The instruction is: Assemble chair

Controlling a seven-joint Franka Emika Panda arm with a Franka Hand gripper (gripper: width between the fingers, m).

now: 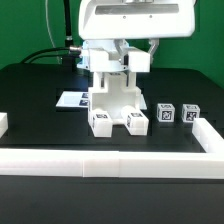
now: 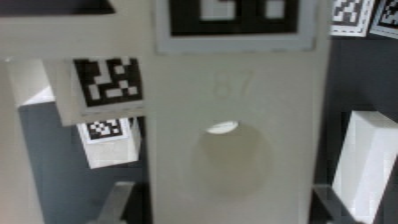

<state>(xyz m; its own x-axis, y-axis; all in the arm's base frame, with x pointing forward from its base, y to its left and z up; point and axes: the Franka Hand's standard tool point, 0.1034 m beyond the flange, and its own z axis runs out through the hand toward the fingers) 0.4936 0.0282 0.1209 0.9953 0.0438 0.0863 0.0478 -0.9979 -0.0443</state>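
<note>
Surface [image 1: 30,85] black, chair [image 1: 115,100] part-built and upright at its middle, your hand [image 1: 108,70] pinched narrow on one level bar of the chair's back: pull or twist off-axis and you'll likely topple it toward the two loose blocks [image 1: 165,113] beside it.

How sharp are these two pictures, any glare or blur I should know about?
Exterior view: evenly lit and fairly sharp, with the white chair standing out clearly against the black table. Wrist view: soft and out of focus up close, though the tag is legible.
</note>
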